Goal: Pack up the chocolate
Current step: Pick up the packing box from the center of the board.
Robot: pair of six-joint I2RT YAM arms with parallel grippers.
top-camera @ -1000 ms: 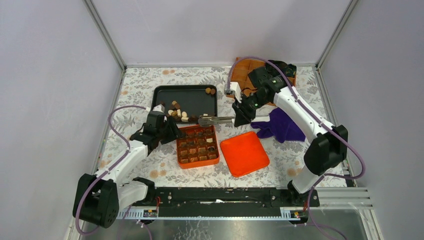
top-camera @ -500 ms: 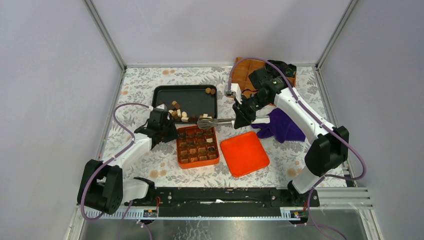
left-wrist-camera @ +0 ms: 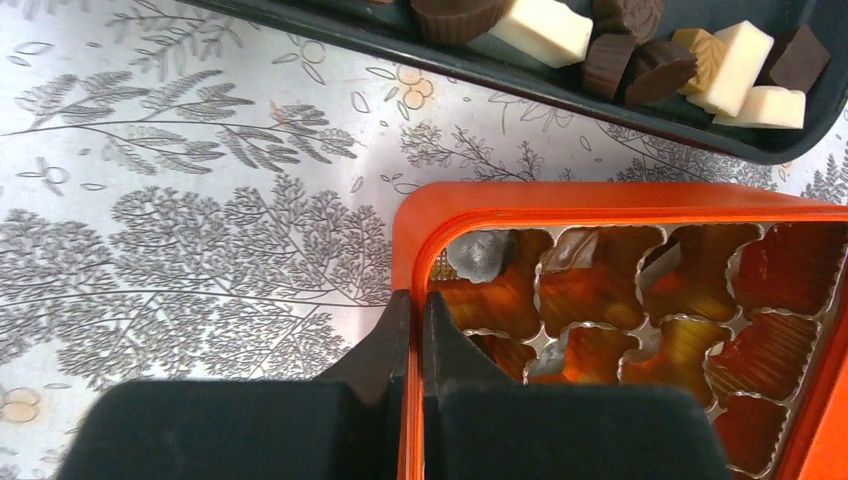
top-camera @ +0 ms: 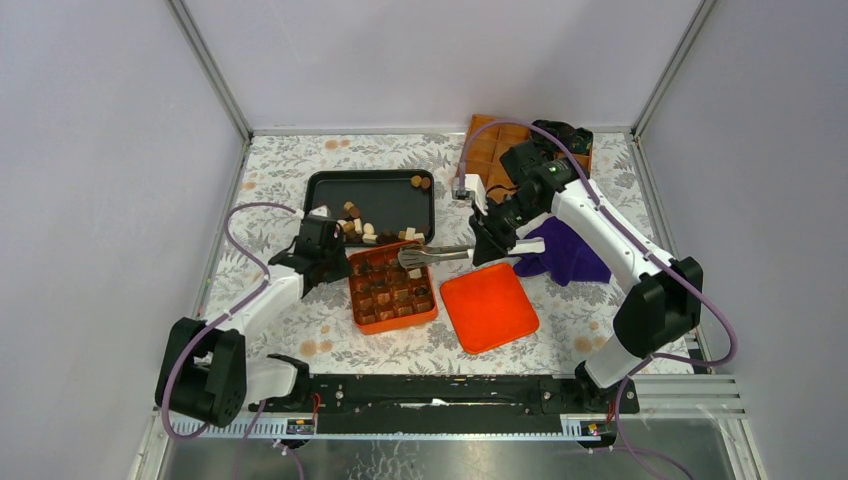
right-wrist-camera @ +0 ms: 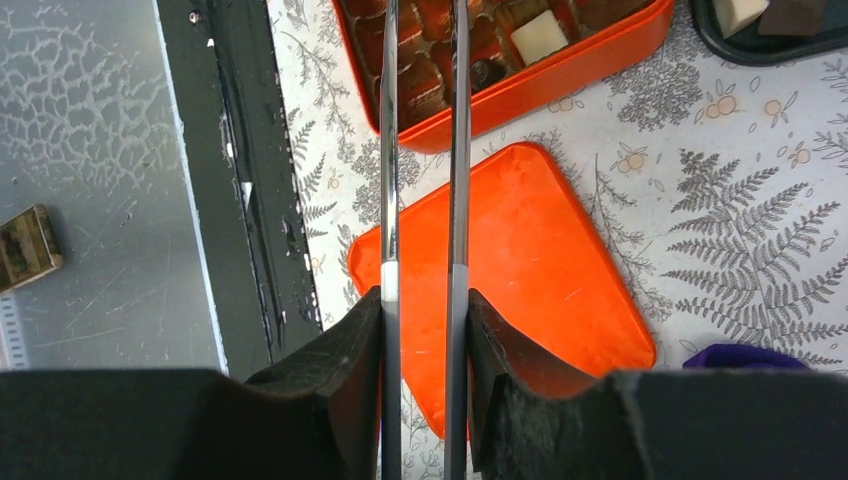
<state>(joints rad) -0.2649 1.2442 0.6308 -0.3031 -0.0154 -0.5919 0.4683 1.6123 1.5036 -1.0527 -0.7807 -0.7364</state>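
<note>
Left wrist view: the orange box [left-wrist-camera: 600, 195] is steadied, its rim clamped by the left gripper [left-wrist-camera: 410, 310]. Tongs [right-wrist-camera: 459, 150] are gripped by the right gripper [right-wrist-camera: 425, 300]; chocolate [left-wrist-camera: 540, 30] lying in the black tray [left-wrist-camera: 400, 45] must be fetched next.

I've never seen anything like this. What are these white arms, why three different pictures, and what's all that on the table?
These are two robot arms bolted at the near edge of the table. One picture looks down from above. The other two come from small cameras on the wrists, so each shows its own arm's fingers up close. The left fingers are pinched shut on the rim of the orange box, whose little cells hold chocolates. The right fingers hold metal tongs reaching over that box. Behind it, a black tray holds more chocolates, loose. A flat orange lid and a purple cloth lie to the right.
</note>
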